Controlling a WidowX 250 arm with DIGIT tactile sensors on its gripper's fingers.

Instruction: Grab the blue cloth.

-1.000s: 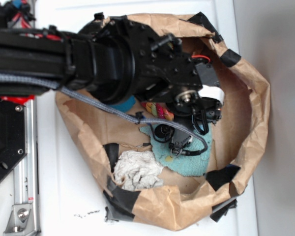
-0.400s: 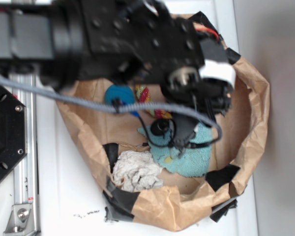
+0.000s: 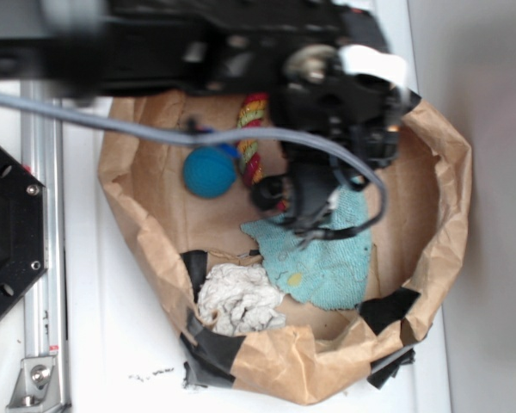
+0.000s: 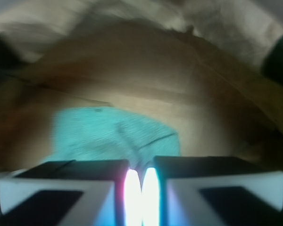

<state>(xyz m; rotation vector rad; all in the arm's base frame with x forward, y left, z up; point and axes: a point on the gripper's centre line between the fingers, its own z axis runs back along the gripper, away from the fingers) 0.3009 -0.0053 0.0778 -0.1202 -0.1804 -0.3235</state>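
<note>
while above the blue cloth (image 4: pixel 113 136), gripper (image 4: pixel 141 181) pinched

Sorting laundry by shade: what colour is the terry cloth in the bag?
Light teal-blue cloth, with a small yellowish spot; clearest in the exterior view.

Robot lab, metal rail (image 3: pixel 41 258), white tabletop (image 3: pixel 112 344)

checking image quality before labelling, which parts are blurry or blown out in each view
Exterior view: the arm across the top is motion-smeared, while the blue cloth and white rag stay sharp. Wrist view: soft all over, the cloth blurred, and the fingers glare white at the bottom edge.
</note>
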